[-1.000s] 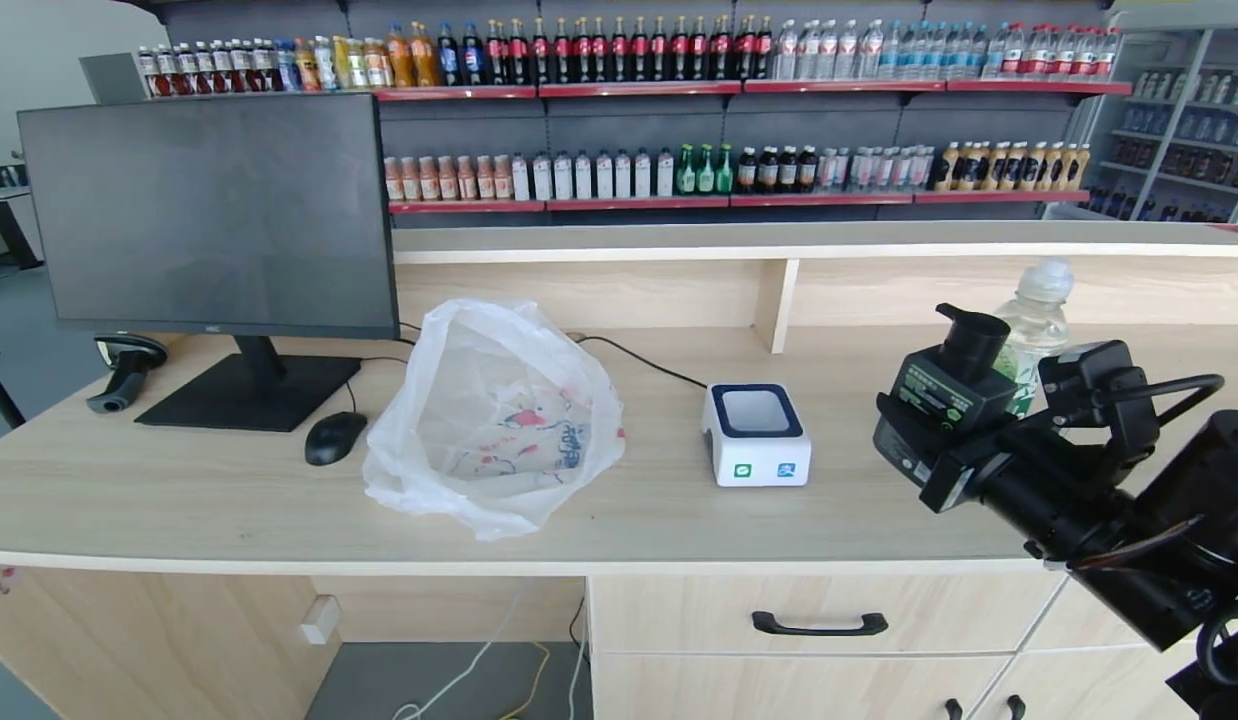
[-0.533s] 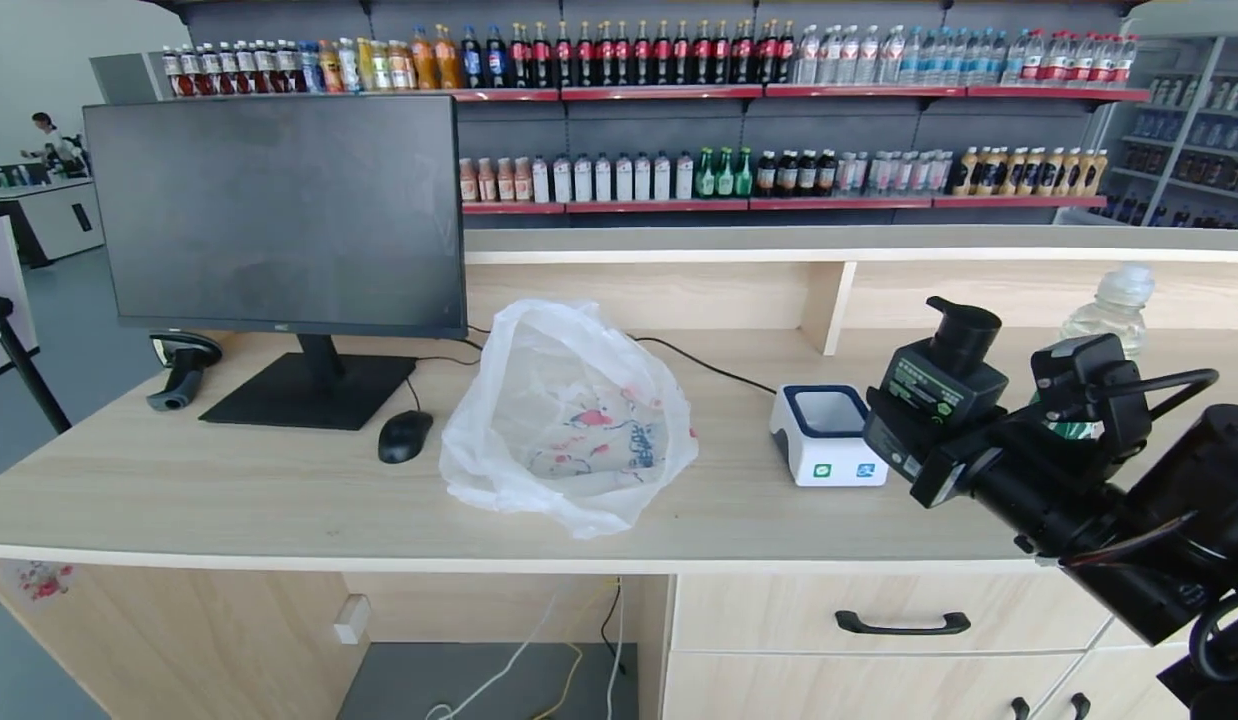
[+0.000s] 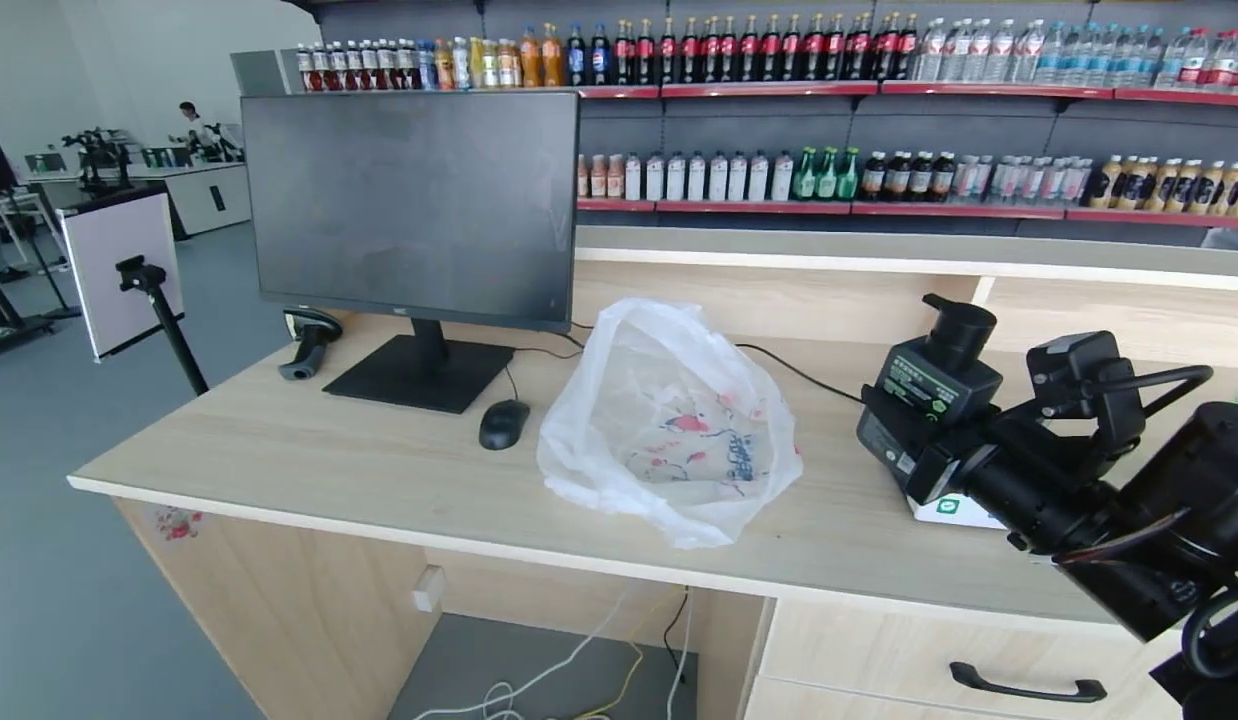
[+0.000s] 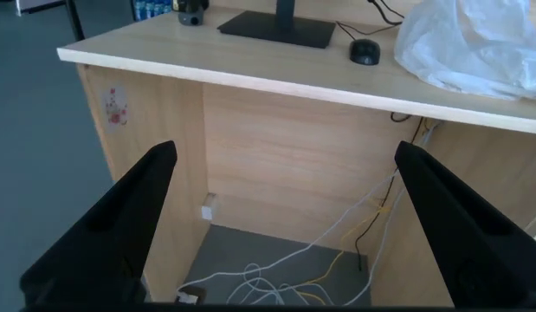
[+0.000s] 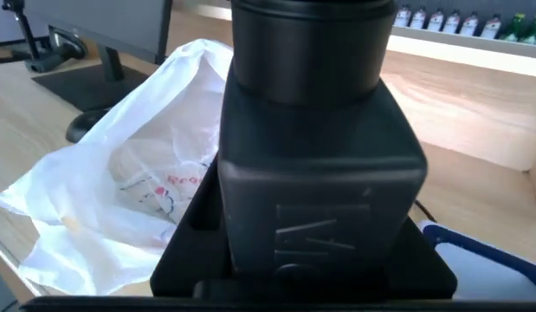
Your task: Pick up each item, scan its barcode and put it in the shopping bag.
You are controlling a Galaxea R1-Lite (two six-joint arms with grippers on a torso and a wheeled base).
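Observation:
My right gripper (image 3: 924, 455) is shut on a black square bottle (image 3: 934, 385) with a round black cap and a green label. It holds the bottle upright above the counter, just right of the shopping bag. The same bottle (image 5: 313, 173) rises close before the right wrist camera. The white scanner (image 3: 954, 511) is mostly hidden behind the gripper; its front with a green logo shows below the bottle. The thin white shopping bag (image 3: 671, 425) stands open on the counter, its mouth (image 5: 146, 173) facing the bottle. My left gripper (image 4: 285, 225) hangs open and empty in front of the counter, below its top.
A monitor (image 3: 414, 205) on a stand, a black mouse (image 3: 503, 424) and a handheld scanner (image 3: 307, 345) sit left of the bag. A raised back ledge (image 3: 879, 262) borders the counter (image 3: 309, 455). Cables (image 4: 285, 269) hang under it, and a drawer handle (image 3: 1024, 688) is below right.
The head camera has turned left, so the whole scene slid right. Against the counter, my right gripper with the black bottle has moved left, from right of the scanner to over it.

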